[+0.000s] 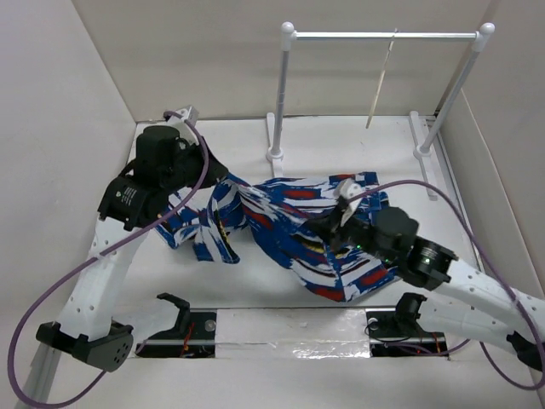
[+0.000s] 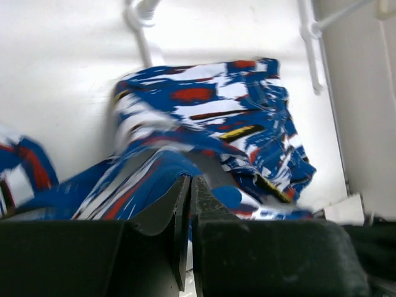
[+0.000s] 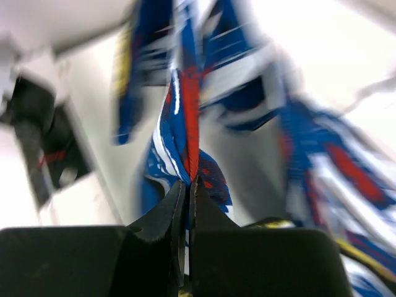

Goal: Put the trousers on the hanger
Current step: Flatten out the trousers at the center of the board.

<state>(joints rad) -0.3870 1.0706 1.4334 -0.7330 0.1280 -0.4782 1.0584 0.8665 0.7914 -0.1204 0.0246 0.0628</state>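
Raised high, jaws tight on trousers (image 1: 281,204).

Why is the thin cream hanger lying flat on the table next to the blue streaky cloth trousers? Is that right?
Not quite. The thin cream hanger hangs from the top bar of the white tubular rack, not flat on the table; the top external view shows it. The blue streaky cloth trousers do lie on the table.

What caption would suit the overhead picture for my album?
Left claw and right claw pinch the blue trousers crumpled on the table; the hanger dangles from the rack behind.
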